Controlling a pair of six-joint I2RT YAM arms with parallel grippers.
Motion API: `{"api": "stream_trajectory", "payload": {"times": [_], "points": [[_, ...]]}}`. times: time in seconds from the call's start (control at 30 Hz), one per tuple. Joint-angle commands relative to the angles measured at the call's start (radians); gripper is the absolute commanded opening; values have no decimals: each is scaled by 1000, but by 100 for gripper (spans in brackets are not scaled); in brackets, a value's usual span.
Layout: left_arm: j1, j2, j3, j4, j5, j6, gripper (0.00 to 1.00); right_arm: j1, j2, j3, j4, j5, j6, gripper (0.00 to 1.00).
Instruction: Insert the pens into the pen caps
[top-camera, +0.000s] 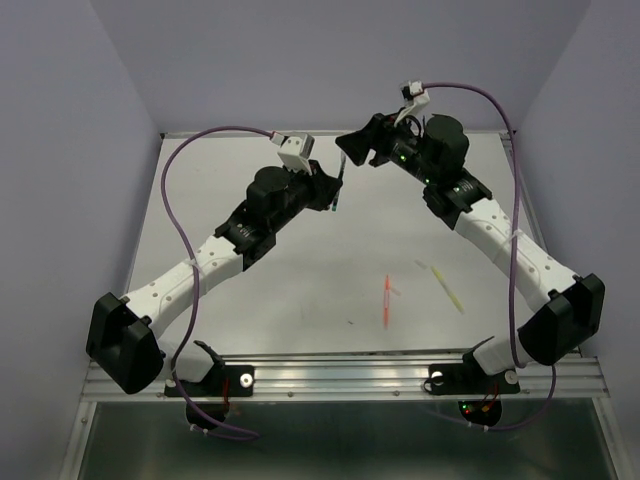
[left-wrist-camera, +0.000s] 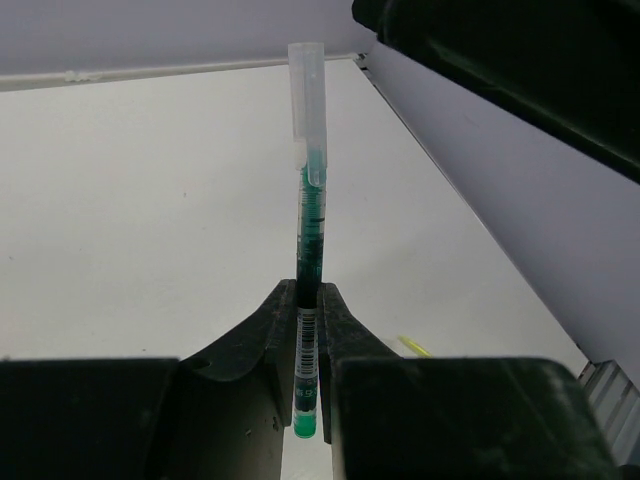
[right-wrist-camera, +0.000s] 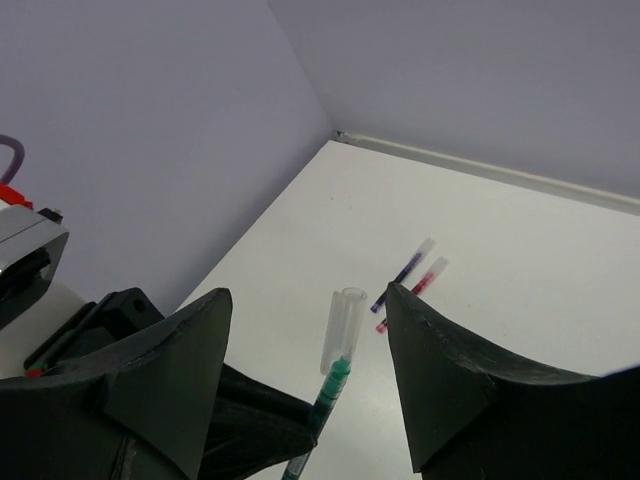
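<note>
A green pen stands upright in my left gripper, whose jaws are shut on its lower barrel. A clear pen cap sits over the pen's tip. My right gripper is moving toward the cap with its fingers wide apart, touching neither cap nor pen. In the top view the two grippers meet near the table's far middle, left and right. A dark blue pen and a dark red pen lie side by side on the table, each with a pale cap on.
An orange pen and a pale yellow pen lie on the white table in front of the right arm. A small dark speck lies near the middle. Grey walls close in the back and sides.
</note>
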Motion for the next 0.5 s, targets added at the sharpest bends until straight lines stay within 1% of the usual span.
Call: {"api": "stream_trajectory", "payload": {"times": [0.0, 0.17, 0.33, 0.47], "points": [[-4, -25, 28, 42, 27, 36, 0, -2, 29, 65, -22, 26, -18, 69], [-3, -29, 28, 43, 27, 37, 0, -2, 62, 95, -48, 37, -14, 68], [-3, -28, 28, 48, 29, 37, 0, -2, 78, 103, -48, 18, -8, 60], [-4, -20, 34, 48, 35, 39, 0, -2, 87, 108, -48, 12, -2, 57]]}}
